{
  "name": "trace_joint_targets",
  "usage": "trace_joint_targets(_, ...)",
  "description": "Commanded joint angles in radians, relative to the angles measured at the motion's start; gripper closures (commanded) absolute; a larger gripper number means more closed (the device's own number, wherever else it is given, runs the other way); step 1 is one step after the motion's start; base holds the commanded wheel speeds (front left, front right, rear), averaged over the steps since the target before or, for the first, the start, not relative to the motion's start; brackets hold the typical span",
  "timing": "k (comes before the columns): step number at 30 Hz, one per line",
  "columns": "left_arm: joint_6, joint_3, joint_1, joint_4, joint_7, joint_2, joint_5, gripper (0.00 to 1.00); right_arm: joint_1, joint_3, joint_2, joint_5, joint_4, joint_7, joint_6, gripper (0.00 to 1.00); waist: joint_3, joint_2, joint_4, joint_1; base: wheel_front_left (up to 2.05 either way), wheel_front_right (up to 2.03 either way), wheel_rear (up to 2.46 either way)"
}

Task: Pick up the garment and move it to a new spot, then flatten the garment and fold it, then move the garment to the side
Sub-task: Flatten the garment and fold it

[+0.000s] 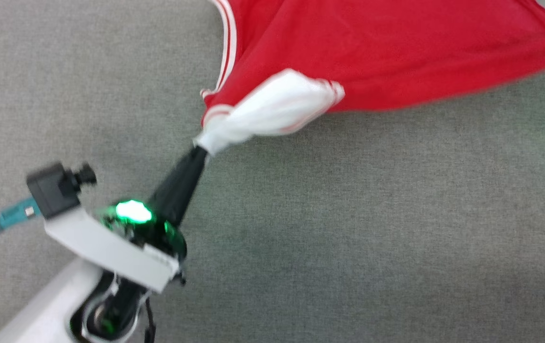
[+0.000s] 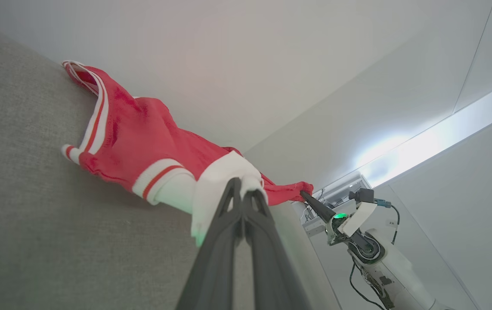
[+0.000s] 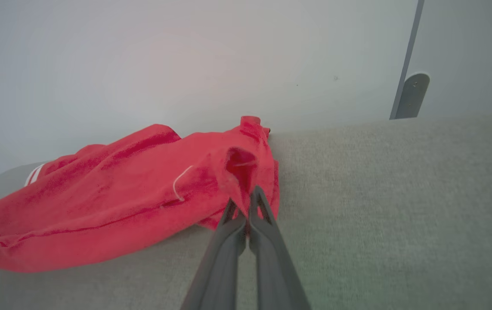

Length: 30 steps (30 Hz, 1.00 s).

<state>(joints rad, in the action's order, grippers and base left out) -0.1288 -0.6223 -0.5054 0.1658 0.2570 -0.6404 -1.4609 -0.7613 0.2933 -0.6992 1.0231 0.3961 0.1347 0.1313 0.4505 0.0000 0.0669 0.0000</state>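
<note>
The garment [image 1: 377, 52], stretched across the grey worktop [image 1: 348, 238], is held between the left gripper [image 1: 200, 150], jaws closed on a white sleeve [image 1: 272, 112], and the right gripper [image 3: 242, 206], jaws closed on what seems a red hem corner [image 3: 246, 168]; a hard pull could slip either thin pinch.

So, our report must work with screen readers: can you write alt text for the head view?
The left gripper, shut on a white sleeve, holds the red garment stretched over a grey fabric surface. The garment runs off the top edge.
</note>
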Motion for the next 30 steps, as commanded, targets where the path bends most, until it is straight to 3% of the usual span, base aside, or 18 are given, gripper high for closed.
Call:
trace_joint_targets(1, -0.002, -0.001, 0.042, 0.026, 0.005, -0.012, 0.011, 1.00, 0.067, -0.018, -0.014, 0.010, -0.036, 0.013, -0.001, 1.00, -0.011, 0.0000, -0.001, 0.0000, 0.00, 0.00, 0.00)
trace_joint_targets(14, -0.003, 0.037, 0.378, 0.263, 0.006, -0.061, 0.063, 1.00, 0.524, -0.268, 0.015, -0.015, -0.320, 0.107, -0.001, 1.00, -0.065, 0.0000, -0.006, 0.0000, 0.00, 0.00, 0.00)
trace_joint_targets(25, -0.003, 0.108, 0.570, 0.418, 0.006, -0.110, 0.110, 1.00, 0.835, -0.538, 0.155, -0.087, -0.633, 0.291, -0.001, 1.00, -0.088, 0.0000, 0.000, 0.0000, 0.00, 0.00, 0.00)
trace_joint_targets(30, -0.003, 0.134, 0.593, 0.462, 0.006, -0.126, 0.129, 1.00, 0.874, -0.609, 0.227, -0.115, -0.744, 0.378, -0.001, 1.00, -0.078, 0.0000, -0.002, 0.0000, 0.00, 0.00, 0.00)
